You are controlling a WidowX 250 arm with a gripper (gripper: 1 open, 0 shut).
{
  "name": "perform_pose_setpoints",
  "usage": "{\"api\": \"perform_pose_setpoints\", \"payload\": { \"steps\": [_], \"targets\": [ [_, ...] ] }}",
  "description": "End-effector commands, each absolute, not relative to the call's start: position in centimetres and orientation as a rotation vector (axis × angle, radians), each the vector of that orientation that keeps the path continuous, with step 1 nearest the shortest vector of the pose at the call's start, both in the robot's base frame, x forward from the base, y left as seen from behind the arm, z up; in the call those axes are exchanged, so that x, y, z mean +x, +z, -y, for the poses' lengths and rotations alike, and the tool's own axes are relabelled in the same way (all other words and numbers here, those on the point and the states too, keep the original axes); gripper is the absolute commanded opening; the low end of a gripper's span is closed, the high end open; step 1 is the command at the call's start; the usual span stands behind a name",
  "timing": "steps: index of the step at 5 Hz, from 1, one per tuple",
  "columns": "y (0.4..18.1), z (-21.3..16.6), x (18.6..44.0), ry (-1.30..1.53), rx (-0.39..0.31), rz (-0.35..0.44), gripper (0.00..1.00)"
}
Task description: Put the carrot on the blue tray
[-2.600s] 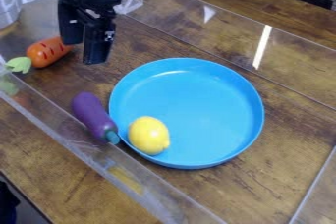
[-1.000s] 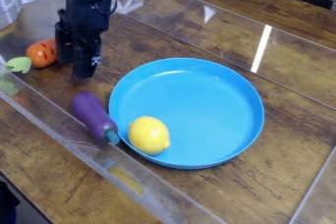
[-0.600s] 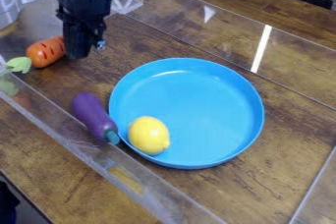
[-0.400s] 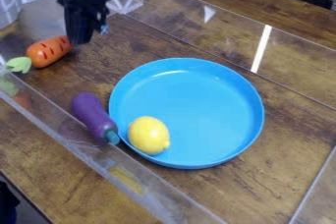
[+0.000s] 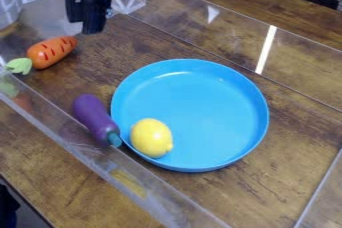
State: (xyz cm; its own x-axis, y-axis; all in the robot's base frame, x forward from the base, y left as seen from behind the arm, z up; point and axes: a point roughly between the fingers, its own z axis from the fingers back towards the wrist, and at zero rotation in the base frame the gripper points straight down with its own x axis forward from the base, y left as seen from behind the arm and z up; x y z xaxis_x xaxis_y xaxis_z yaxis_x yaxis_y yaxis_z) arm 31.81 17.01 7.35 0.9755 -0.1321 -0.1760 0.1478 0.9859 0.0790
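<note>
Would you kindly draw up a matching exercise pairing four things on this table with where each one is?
Things:
1. carrot
2. lemon
3. eggplant
4. pincer

Places:
A. inside the blue tray, near its rim
B. on the wood, touching the tray's outer edge
C. raised above the table, holding nothing
D. on the wood at far left

Pairs: 1-D, 2-A, 3-B, 4-C

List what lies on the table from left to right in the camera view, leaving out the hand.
carrot → eggplant → lemon → blue tray, which the lemon rests in.
</note>
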Motion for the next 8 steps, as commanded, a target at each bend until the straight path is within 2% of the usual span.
{"api": "perform_pose_setpoints", "payload": {
  "steps": [1, 3, 4, 5, 6, 7, 8],
  "targets": [
    [8.1, -19.6, 31.9, -0.157, 0.122, -0.127, 1.0],
    [6.3, -19.1, 30.7, -0.159, 0.126, -0.132, 1.0],
    [5.5, -19.0, 30.0, -0.15, 0.121, -0.141, 0.0],
    [5.9, -19.3, 30.4, -0.123, 0.115, -0.15, 0.0],
    [8.4, -19.3, 30.9, -0.088, 0.129, -0.132, 0.0],
    [7.8, -19.2, 31.6, -0.113, 0.138, -0.122, 0.0],
    [5.9, -19.0, 32.2, -0.146, 0.138, -0.128, 1.0]
  ]
}}
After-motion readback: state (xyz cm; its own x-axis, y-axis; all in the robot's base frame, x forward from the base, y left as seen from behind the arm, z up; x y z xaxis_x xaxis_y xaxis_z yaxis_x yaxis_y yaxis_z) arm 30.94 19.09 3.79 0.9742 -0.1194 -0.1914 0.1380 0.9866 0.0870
